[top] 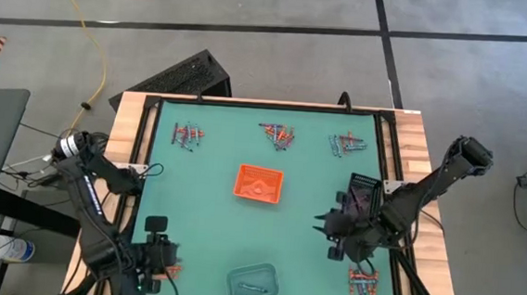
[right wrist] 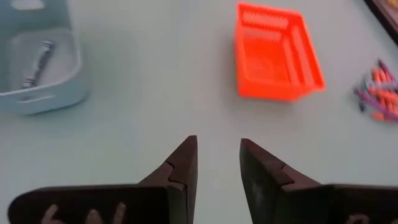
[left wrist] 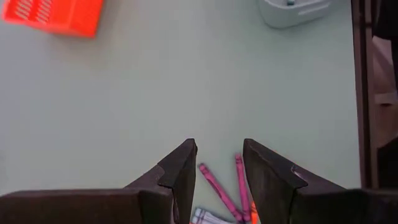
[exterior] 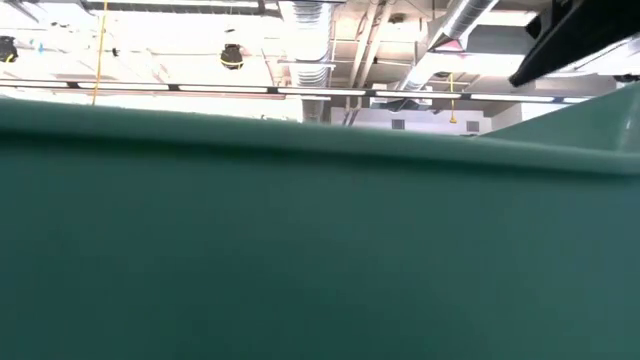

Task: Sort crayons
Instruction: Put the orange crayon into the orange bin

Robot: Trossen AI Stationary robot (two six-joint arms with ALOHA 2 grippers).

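The crayons lie in small heaps on the green mat [top: 212, 218]: three along the far edge, one at far left [top: 188, 137], one at far middle [top: 279, 135], one at far right [top: 347, 144]; another heap [top: 363, 284] sits at the near right, and a few magenta crayons [left wrist: 214, 183] lie at the near left, just under the left gripper [left wrist: 219, 163]; its fingers stand spread above them, holding nothing; one dark crayon [right wrist: 36, 62] lies inside the clear tray [top: 254, 284] at the near middle; the orange tray [top: 259, 184] sits near the mat's centre, well apart from every heap; the right gripper [right wrist: 217, 158] hovers over bare mat, right of centre, fingers parted and empty, with a black tray [top: 361, 193] beside its arm.
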